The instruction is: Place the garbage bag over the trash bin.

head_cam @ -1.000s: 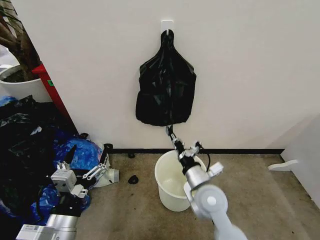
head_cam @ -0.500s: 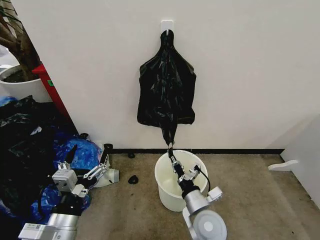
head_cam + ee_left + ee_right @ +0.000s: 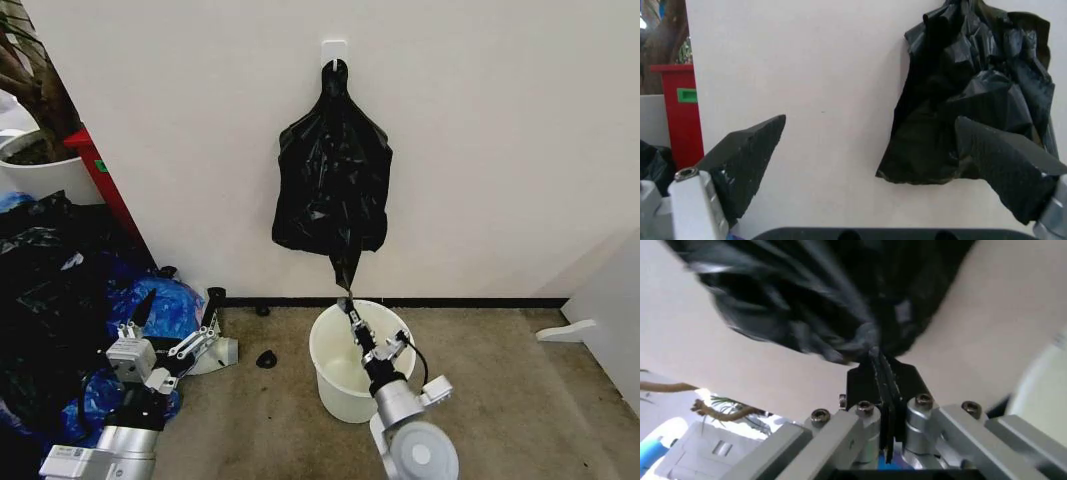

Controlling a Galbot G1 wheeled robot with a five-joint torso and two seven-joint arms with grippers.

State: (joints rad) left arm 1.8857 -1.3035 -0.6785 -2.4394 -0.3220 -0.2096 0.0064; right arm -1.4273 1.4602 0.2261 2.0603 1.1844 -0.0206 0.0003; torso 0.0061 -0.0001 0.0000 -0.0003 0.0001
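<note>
Now the right claw (image 3: 349,306) is pinched tight on the lowest tip of the garbage bag (image 3: 333,185), fingers pressed together on a twist of black plastic, right above the far rim of the trash bin (image 3: 330,385). That grip draws the bag's bottom into a narrow tail, while its gathered top hangs from a white hook (image 3: 334,50) on the wall, so the film is stretched between hook and claw. My read: pulling downward here is meant to free a bag for the bin below. The bin stands on the floor against the wall, directly under the bag, cream inside and nothing in it that I can make out. Over by the blue bags (image 3: 165,305), the left claw (image 3: 176,312) waits low, fingers spread wide.
</note>
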